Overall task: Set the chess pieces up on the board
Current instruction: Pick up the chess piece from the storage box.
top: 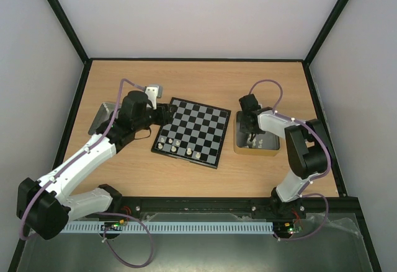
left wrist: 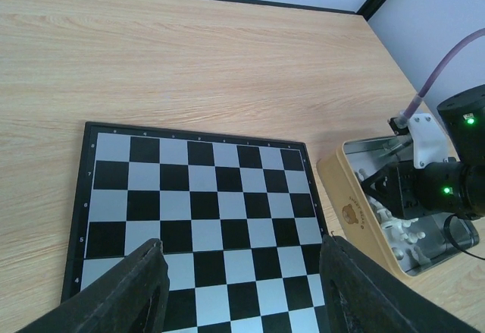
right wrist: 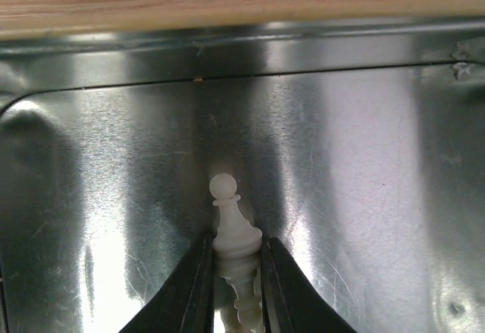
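Observation:
The board (top: 193,131) lies mid-table, with a few cream-white chess pieces (top: 175,143) along its near edge. My left gripper (top: 164,114) hovers open and empty over the board's far left corner. In the left wrist view its fingers (left wrist: 132,287) straddle bare squares of the board (left wrist: 204,196). My right gripper (top: 252,134) reaches down into the tan tin (top: 239,137) to the right of the board. In the right wrist view it (right wrist: 236,261) is shut on a cream-white pawn (right wrist: 227,215) by its base, just above the tin's shiny floor (right wrist: 364,166). No black pieces show.
A silvery tin lid (top: 104,116) lies on the table left of the board, partly under my left arm. The tan tin (left wrist: 356,208) holds several white pieces (left wrist: 405,234), with the right gripper (left wrist: 402,189) among them. Black frame rails border the table.

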Controlling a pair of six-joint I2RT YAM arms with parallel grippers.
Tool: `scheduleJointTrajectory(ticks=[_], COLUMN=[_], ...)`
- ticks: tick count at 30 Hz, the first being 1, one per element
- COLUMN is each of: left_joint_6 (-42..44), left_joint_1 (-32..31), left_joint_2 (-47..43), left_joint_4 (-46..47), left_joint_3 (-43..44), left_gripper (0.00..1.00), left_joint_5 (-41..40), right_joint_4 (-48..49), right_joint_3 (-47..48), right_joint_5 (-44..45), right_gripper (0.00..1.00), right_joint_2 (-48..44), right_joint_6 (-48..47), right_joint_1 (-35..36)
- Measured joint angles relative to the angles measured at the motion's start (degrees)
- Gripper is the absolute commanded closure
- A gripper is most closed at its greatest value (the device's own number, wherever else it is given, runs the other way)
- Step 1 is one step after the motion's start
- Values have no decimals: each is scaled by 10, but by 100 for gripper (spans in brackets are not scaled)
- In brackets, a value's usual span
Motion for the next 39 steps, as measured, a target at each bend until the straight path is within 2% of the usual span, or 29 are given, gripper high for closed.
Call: scheduleJointTrajectory(ticks=[6, 15, 21, 25, 33, 39], left_joint_6=[-3, -31, -81, -119, -194, -213], left_joint_1=[0, 0, 3, 3, 3, 0], left_joint_2=[0, 0, 11, 39, 92, 124], left_joint_4=[2, 11, 37, 71, 143, 158], left_joint_3=[-1, -1, 13, 37, 73, 92], left_gripper=[43, 40, 37, 35, 34, 41], left_joint_5=[6, 30, 104, 176, 314, 376], right_joint_4=[22, 79, 155, 224, 296, 296], right_joint_3=[-19, -60, -104, -110, -110, -109], right_joint_5=[-4, -37, -201, -319, -490, -540], right_gripper=[87, 87, 84, 84, 83, 83], right_joint_2=[-25, -193, -330, -377, -384, -375], right_joint_6=[5, 17, 15, 20, 16, -4], right_joint_1=[0, 0, 8, 40, 89, 99])
